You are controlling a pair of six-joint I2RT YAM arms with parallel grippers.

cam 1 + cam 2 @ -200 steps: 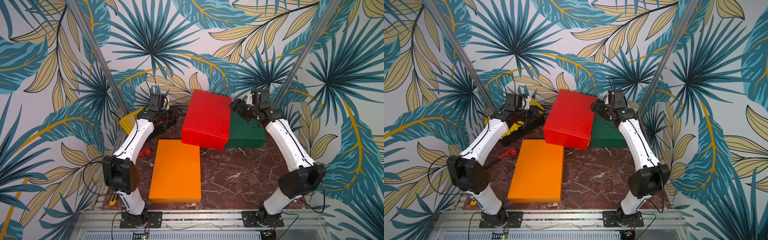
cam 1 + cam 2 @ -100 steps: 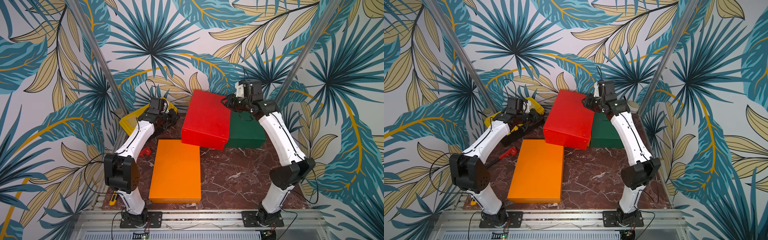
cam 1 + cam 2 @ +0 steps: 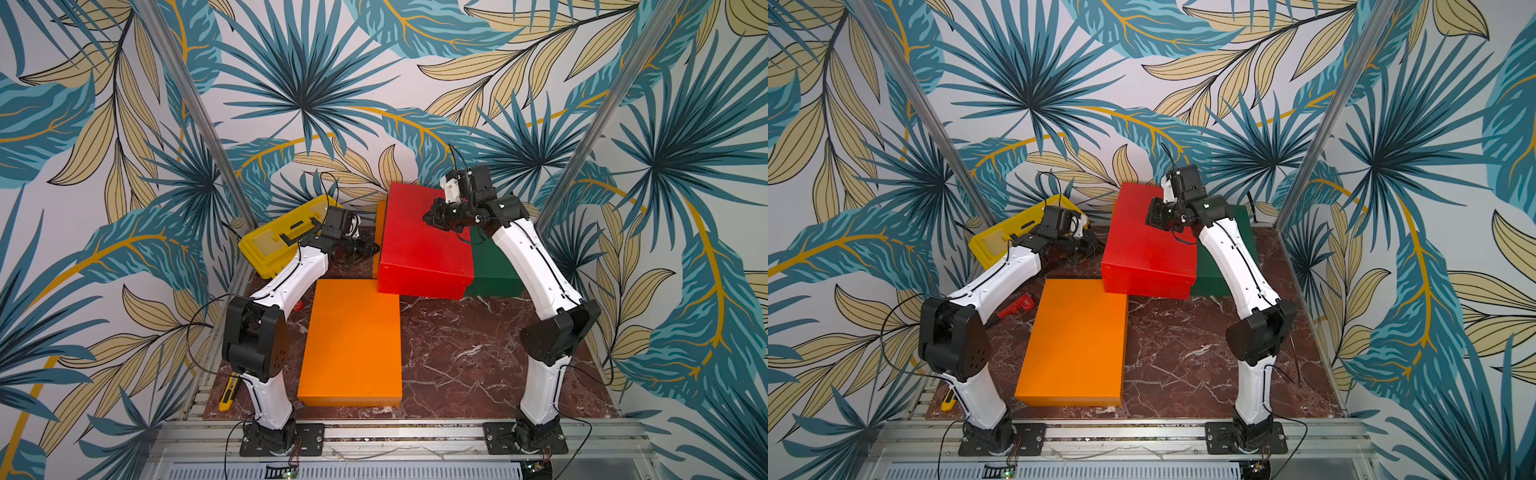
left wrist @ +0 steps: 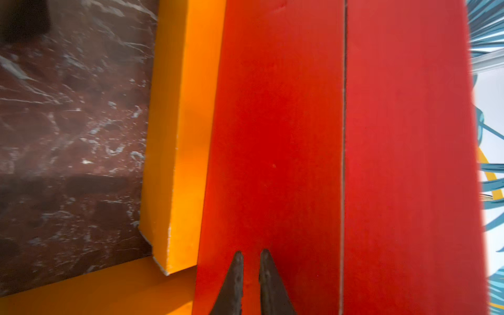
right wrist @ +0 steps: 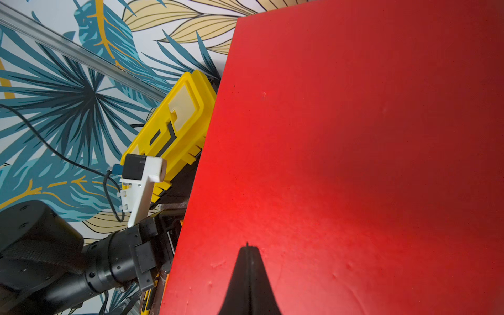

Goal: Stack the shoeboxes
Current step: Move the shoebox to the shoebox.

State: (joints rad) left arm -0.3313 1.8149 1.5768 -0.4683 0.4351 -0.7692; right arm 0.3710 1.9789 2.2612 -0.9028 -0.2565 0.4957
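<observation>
While the red shoebox [image 3: 419, 249] lay at the back of the counter [image 3: 457, 353], it sat raised on an orange shoebox [image 3: 378, 232], of which only a strip showed along its left side. Its near left corner overhung the far corner of the second orange shoebox [image 3: 353, 340], which lay flat on the counter towards the front. The dark green shoebox [image 3: 494, 266] stood just beside the red one on the right, partly covered by it in both top views; whether the red one rested on it could not be told.

The left pincer [image 4: 251, 255] was narrow, its dark fingers [image 4: 237, 272] almost together with nothing between them, pointed at the red box's long left side, just below the lid seam. The right pincer [image 5: 247, 246] was fully closed, its fingers pressed into one dark wedge over the red lid near its middle, gripping nothing.

A yellow toolbox [image 3: 282, 237] leaned at the back left, behind the left arm. A red wrench [image 3: 1017, 305] and a yellow utility knife [image 3: 227, 390] lay at the counter's left edge.
</observation>
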